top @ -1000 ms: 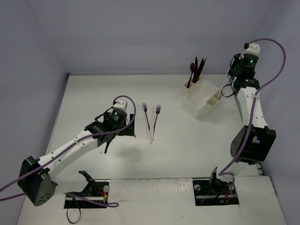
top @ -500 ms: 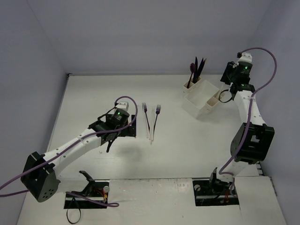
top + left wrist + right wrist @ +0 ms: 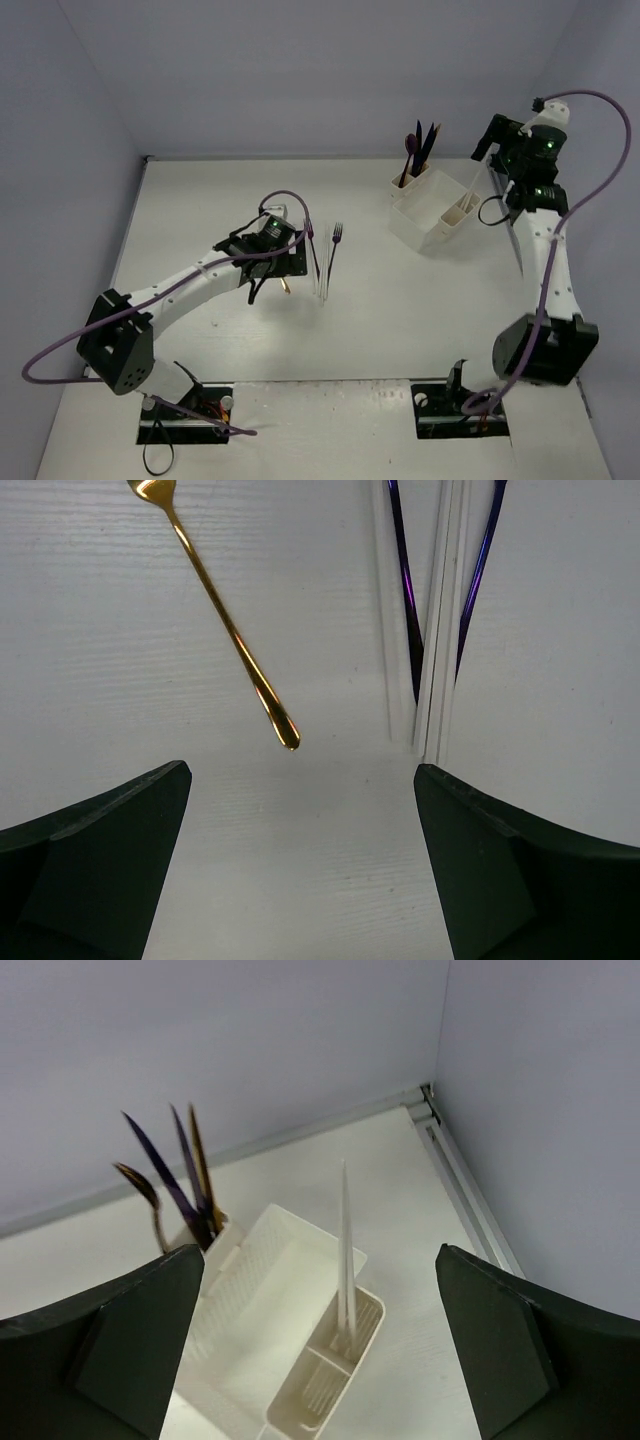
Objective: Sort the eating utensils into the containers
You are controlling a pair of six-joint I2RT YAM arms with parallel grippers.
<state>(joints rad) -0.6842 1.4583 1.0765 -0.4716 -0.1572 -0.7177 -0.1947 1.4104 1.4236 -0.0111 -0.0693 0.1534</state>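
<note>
The top view looks down from behind over the whole table (image 3: 200, 200). The left wrist view sits close above the cutlery (image 3: 407, 610) mid-table. The right wrist view looks down from higher on the far-right organizer (image 3: 260, 1305). The top view shows both.

Lighting's bright and flat, looks like it comes from overhead. The tabletop (image 3: 200, 200) is a dull greyish white, while the walls (image 3: 300, 70) go a cool lavender. Only a soft, faint shadow sits on the tabletop beneath the left arm (image 3: 180, 290). In the left wrist view the gold utensil (image 3: 215, 610) throws a sharp glint, and the clear plastic ones (image 3: 443, 630) almost vanish against the white. The left fingers (image 3: 95, 870) and right fingers (image 3: 110, 1350) are dark shapes with clear edges. The white organizer (image 3: 260, 1290) looks a bit soft and low-contrast.
</note>
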